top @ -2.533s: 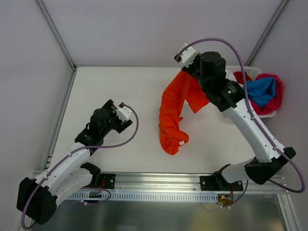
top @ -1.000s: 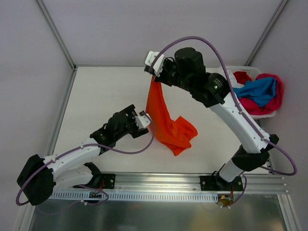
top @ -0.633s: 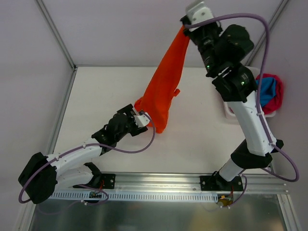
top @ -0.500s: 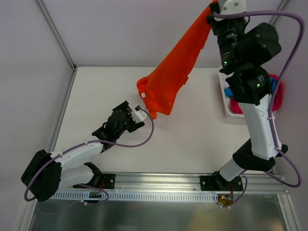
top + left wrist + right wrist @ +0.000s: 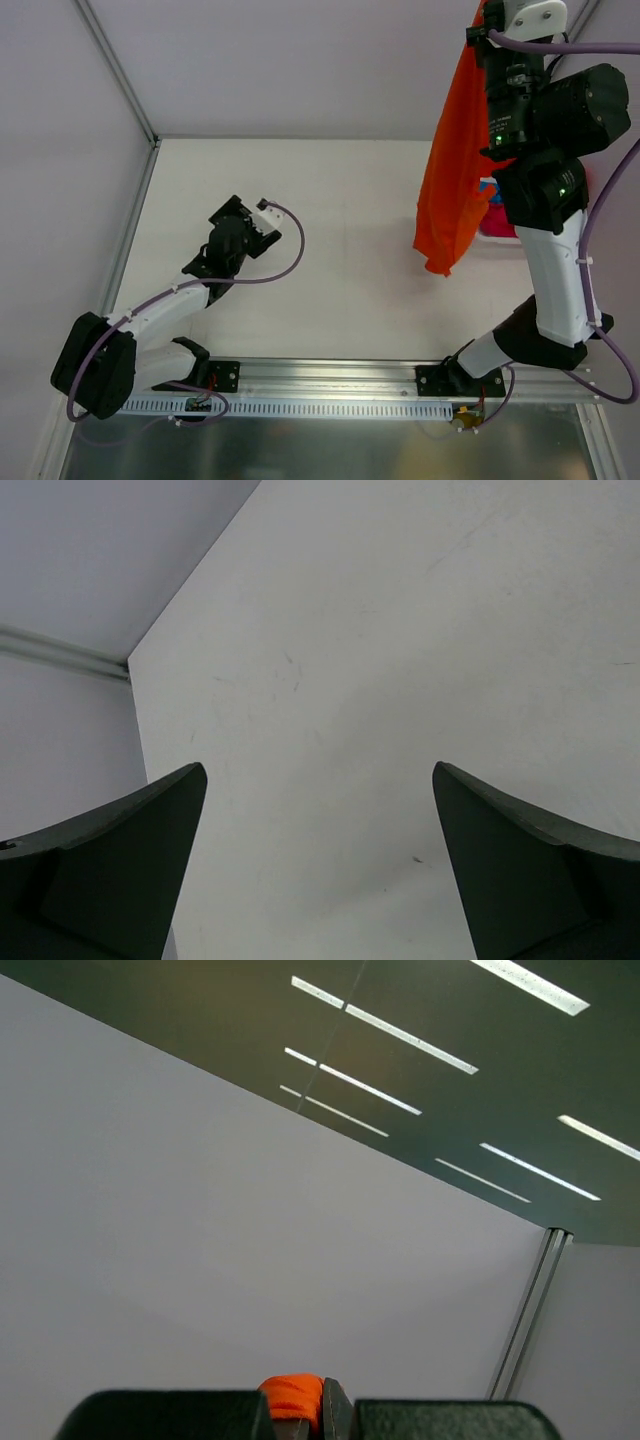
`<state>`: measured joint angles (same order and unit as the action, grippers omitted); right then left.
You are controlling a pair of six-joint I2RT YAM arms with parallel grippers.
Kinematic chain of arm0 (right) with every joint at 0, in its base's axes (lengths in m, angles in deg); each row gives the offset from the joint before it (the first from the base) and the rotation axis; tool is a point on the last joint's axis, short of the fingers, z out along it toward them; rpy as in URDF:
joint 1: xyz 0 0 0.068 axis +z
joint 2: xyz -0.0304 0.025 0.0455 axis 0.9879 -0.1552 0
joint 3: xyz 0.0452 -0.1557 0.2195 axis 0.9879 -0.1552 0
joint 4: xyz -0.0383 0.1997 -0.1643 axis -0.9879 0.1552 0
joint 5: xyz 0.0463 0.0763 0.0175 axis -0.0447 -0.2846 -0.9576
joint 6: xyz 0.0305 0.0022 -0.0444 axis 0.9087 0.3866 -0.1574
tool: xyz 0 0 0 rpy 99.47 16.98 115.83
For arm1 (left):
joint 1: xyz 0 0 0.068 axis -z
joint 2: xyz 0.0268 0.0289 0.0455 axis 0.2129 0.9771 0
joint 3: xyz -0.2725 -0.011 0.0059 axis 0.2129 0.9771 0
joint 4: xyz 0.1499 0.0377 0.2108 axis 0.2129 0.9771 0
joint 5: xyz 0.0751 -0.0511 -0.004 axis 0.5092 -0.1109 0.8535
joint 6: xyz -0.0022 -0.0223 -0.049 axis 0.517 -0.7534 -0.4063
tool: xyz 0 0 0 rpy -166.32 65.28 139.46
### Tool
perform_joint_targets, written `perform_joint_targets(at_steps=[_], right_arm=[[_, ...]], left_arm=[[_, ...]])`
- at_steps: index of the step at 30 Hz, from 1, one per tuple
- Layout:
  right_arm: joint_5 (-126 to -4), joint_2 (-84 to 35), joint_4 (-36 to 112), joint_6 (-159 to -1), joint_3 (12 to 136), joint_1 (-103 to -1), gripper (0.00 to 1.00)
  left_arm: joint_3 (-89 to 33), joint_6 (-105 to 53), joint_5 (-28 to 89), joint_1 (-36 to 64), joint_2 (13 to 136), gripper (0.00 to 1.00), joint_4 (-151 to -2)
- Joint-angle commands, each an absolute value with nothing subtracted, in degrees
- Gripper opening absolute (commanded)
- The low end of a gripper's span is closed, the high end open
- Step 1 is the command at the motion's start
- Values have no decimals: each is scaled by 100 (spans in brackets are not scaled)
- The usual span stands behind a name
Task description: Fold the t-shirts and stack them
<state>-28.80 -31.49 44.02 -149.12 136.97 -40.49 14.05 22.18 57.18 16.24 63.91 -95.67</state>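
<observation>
The white basket was easy to see a moment ago. Now it is hidden behind the right arm and the orange t-shirt [image 5: 452, 170]. Only a bit of blue cloth [image 5: 487, 187] and a bit of pink cloth [image 5: 495, 224] peep out there; they seem to be the shirts in the basket, but the view is poor.

The right gripper [image 5: 488, 18] is high up, pressed together on the top edge of the orange t-shirt. The shirt hangs straight down from it, above the right side of the table [image 5: 340, 290], with its bottom end in the air.

The left gripper [image 5: 237, 220] is low over the table with its fingers spread wide and nothing between them.

Half a second ago the shirt swung out to the left, near the left gripper. Now they are well apart.
</observation>
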Motion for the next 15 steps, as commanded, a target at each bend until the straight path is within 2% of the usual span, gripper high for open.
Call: perform_joint_targets(at_steps=[1, 8, 12, 15], right_arm=[[-2851, -3140, 3978, -15312, 13619, -4064, 0], [-2755, -4017, 4707, -15602, 13399, -3582, 0], [-2684, -4808, 4559, -16076, 13389, -2705, 1], [-3113, -5038, 4453, -15991, 13434, -2342, 0]], left_arm=[[1144, 2081, 6152, 1059, 6288, 99, -9983], [749, 1307, 5766, -857, 5489, 97, -9404], [766, 1281, 5784, -1237, 4989, 97, -9203], [888, 1245, 5739, -1440, 4777, 97, -9079]])
